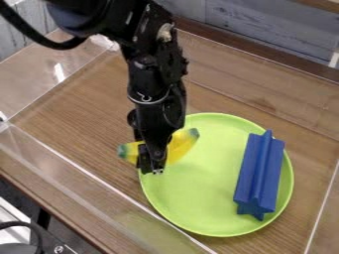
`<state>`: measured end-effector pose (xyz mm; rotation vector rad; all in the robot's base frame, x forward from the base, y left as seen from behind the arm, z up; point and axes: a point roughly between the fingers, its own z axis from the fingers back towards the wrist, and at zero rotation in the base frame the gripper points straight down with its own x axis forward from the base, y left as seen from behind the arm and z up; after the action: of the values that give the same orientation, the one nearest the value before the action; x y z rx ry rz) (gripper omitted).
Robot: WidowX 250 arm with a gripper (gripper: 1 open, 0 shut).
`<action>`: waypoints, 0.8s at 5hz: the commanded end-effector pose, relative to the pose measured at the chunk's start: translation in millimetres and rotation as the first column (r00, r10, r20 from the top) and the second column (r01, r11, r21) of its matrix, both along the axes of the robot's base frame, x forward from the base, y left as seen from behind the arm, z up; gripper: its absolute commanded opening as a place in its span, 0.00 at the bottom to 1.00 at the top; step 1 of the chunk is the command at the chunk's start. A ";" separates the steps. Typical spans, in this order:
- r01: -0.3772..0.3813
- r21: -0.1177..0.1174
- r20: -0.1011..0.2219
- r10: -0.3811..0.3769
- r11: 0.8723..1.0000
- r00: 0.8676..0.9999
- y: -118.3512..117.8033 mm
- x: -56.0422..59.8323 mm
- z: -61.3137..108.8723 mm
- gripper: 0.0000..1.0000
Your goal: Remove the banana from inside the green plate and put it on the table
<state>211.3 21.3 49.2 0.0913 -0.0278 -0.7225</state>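
While the hand (pixel 153 167) reaches down over the left rim of the green plate (pixel 219 218), it has the banana (pixel 181 145) between its fingers

In the lower left corner of the frame, nearest the camera, a black cable (pixel 19 225) curves over dark and white items that are too cropped to name. A clear wall (pixel 79 177) runs diagonally from the left edge toward the bottom centre, with the brown wood-grain surface (pixel 79 114) behind it.

The green plate lies on the surface from the centre to the right of the frame, its shallow rim showing around a bright lime-green middle. On the right part of the plate lies a blue ridged block (pixel 260 174), set lengthwise from near to far, with its near end close to the plate's lower right rim.

At the centre of the frame, by the plate's upper left rim, the black hand points downward and is closed around the banana, its fingers parted by the width of the fruit. The banana lies crosswise in the grip: its yellow right part shows over the plate, and its greenish left tip sticks out on the other side, beyond the rim. Whether its underside touches the rim cannot be told.

Above the hand, the black arm (pixel 113 18) comes in from the upper left, and a thick black cable (pixel 38 36) loops out beside it. Farther back, bare wood grain stretches to a dark wooden edge (pixel 265 57), with grey boards (pixel 272 30) along the top of the frame.
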 end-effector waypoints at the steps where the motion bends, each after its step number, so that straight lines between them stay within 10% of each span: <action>1: -0.017 -0.004 0.042 0.017 1.000 0.999 3.8 4.0 7.8 0.00; 4: -0.044 -0.015 0.024 0.044 0.999 0.999 11.3 5.0 13.4 0.00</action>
<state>206.8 30.0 50.9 0.0611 -0.0032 -0.6864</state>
